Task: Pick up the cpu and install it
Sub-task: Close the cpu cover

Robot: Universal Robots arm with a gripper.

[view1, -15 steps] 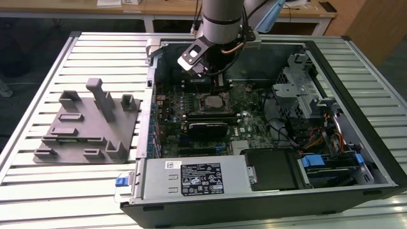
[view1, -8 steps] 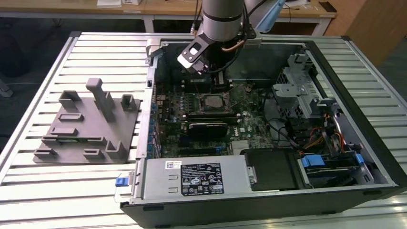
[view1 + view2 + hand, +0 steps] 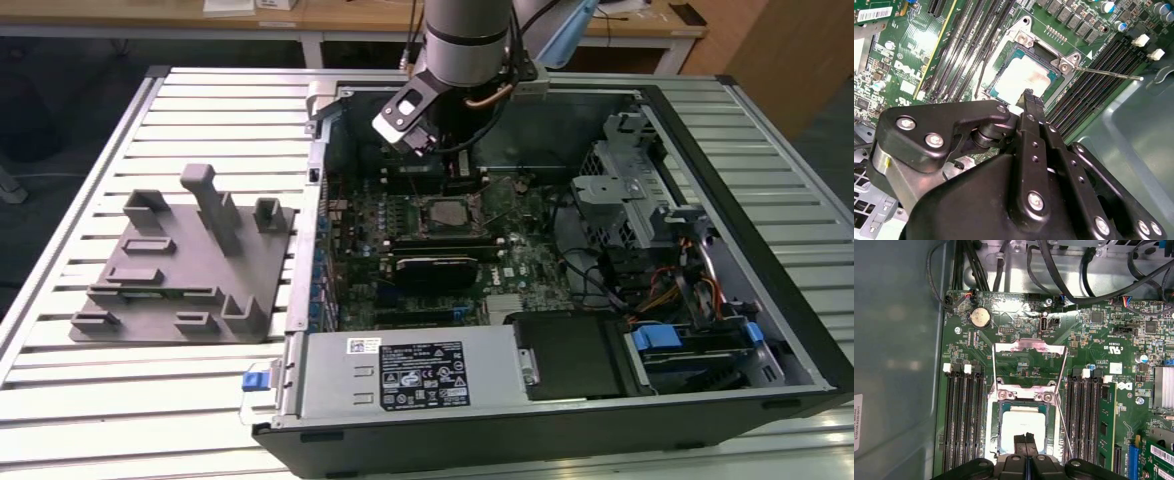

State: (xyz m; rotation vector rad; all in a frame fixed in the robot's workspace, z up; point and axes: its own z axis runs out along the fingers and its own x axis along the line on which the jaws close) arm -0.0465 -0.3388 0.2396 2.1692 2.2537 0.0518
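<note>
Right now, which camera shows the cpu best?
The second wrist view: the cpu lies large, its silvery top nearly whole. The first wrist view has the gripper overlapping it; the exterior view shows it small.

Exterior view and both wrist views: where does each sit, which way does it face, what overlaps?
Exterior view: off the arm, looking down into the open computer case; the arm shows above the motherboard.
First wrist view: on the arm, facing the cpu in its socket; the gripper shows.
Second wrist view: on the arm, looking obliquely past the gripper at the cpu.
Shared: cpu and gripper, in both wrist views.
</note>
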